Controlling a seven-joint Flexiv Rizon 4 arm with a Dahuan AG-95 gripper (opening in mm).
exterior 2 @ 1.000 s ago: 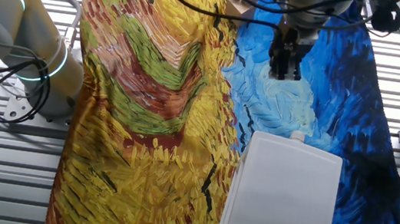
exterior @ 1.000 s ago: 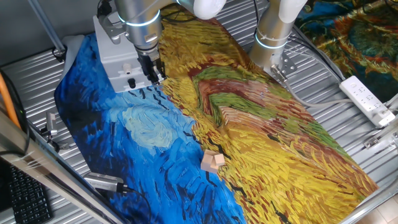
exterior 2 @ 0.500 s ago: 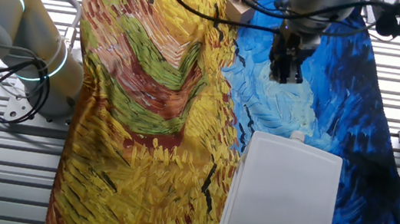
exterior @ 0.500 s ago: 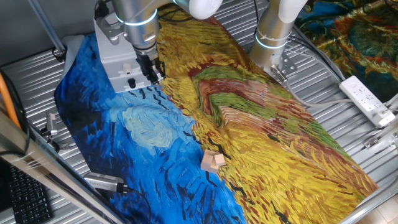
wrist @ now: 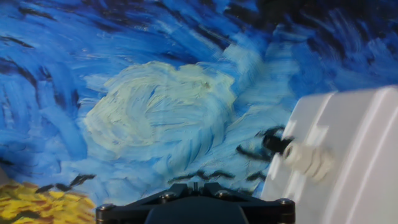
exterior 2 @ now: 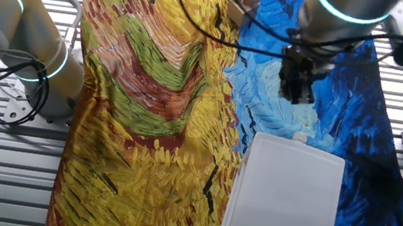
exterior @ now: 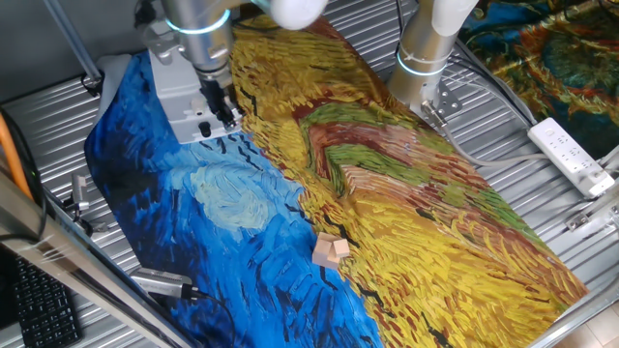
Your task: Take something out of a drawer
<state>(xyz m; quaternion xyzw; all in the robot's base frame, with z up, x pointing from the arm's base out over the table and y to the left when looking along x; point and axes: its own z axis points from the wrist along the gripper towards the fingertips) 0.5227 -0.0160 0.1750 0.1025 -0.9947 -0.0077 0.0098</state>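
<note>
While hanging over the front of the grey unit [exterior: 186, 92], the tool [exterior: 221, 108] sits just off its face, fingers pointing down toward the painted cloth [exterior: 319, 203]. The tool is together: seen as one dark mass from both fixed cameras, and only its black base visible at the bottom of the hand view. Nothing seen held.

Drawer [wrist: 348, 158] closed flush in the unit, at the right of the hand view, pale grey, with its small knob [wrist: 308, 158] standing out from the front. Contents hidden; nothing visible inside from any camera. Seen from above in the other fixed view, just a plain pale lid-like top of the unit [exterior 2: 284, 198], knob poking out at its far edge.

Unit standing at the blue end of the cloth, spread over the ribbed metal worktop [exterior: 542, 193]. Two small wooden blocks [exterior: 330, 251] lying together on the cloth, well apart from the unit, near the border of blue and yellow. White power strip [exterior: 573, 155] on the bare worktop at the right.
</note>
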